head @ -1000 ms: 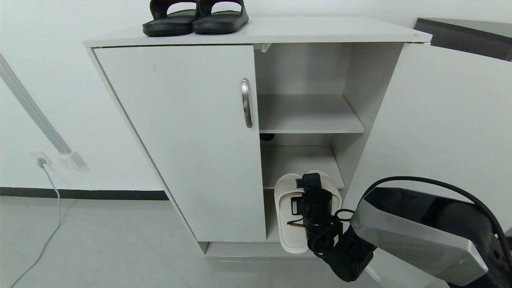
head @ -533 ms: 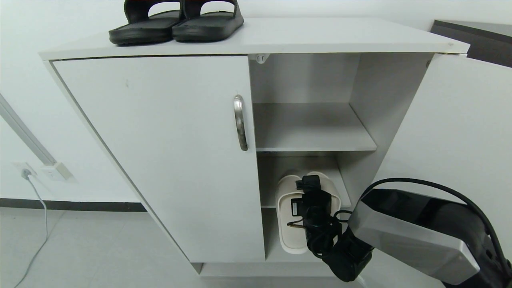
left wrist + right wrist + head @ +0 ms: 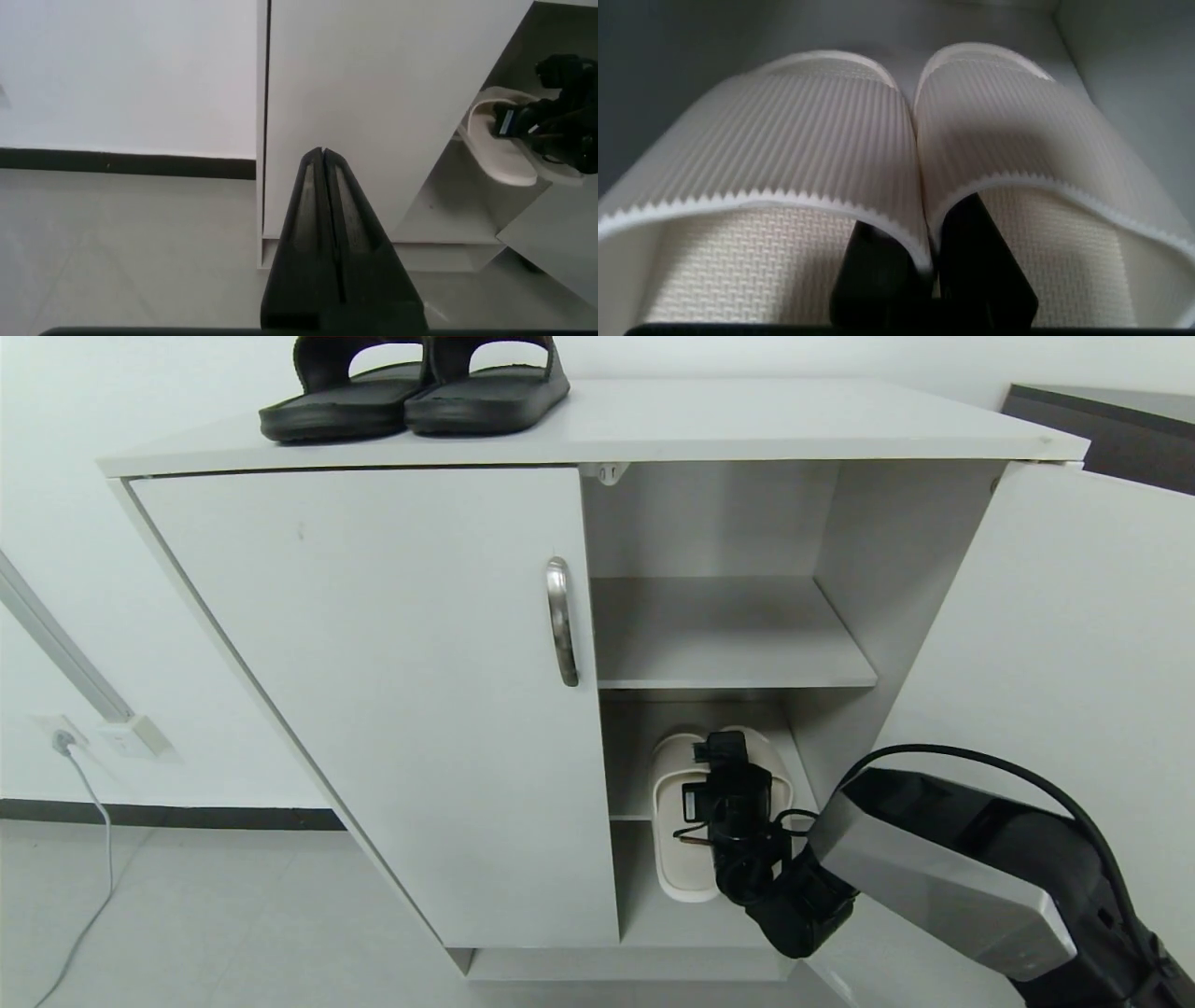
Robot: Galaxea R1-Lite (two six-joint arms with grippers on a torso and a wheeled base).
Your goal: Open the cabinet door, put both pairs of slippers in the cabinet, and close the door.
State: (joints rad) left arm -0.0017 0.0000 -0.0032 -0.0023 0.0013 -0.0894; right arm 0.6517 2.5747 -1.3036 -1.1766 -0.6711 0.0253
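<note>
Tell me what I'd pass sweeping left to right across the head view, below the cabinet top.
wall socket → door handle on the closed door → white slippers in the lower compartment → open right door
</note>
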